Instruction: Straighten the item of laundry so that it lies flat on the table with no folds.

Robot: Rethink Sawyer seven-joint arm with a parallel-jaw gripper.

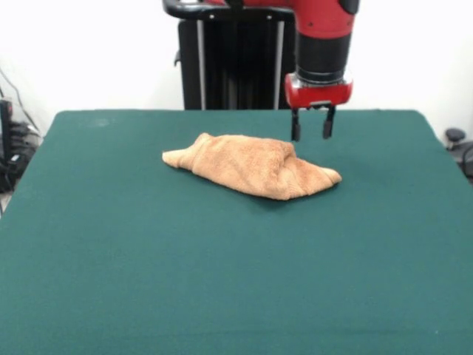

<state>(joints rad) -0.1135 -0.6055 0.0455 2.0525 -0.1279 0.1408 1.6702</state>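
Observation:
The light orange-tan terry towel lies crumpled and folded over itself in a long lump on the dark green table, a little beyond the table's middle. Its pointed ends reach left and right. No stripes or label show. My gripper hangs from the red and black arm just above and behind the towel's right part. Its two dark fingers are apart, with nothing between them.
The black pedestal stands at the table's far side. Cables and dark gear sit off the left edge, and a dark object sits off the right edge.

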